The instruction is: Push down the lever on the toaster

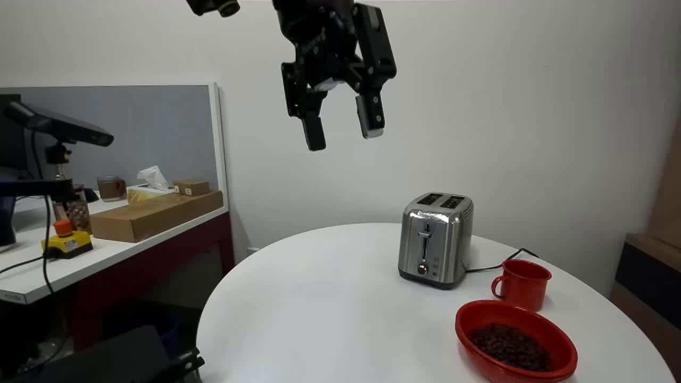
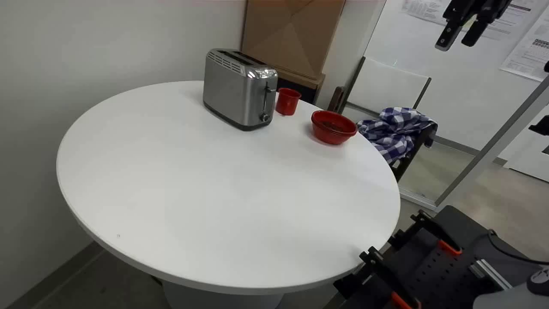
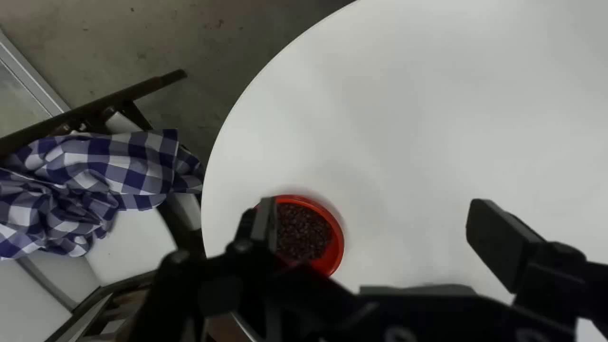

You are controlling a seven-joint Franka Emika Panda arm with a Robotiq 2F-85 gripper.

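Toaster (image 1: 437, 242), silver and boxy, black-based, lever (image 1: 424, 234) up.

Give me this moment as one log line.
gripper: open, empty, clear of toaster | lever: up | push: not yet done

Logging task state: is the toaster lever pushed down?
No, the toaster lever sits near the top of its slot in both exterior views.

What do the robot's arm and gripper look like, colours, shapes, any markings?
The black two-fingered gripper has angular, jointed linkages, small pale fastener heads and blocky fingers, with a light grey patch at one fingertip. No marking is readable. A pale grey, rounded part with a dark cap, probably part of the arm, shows in an exterior view.
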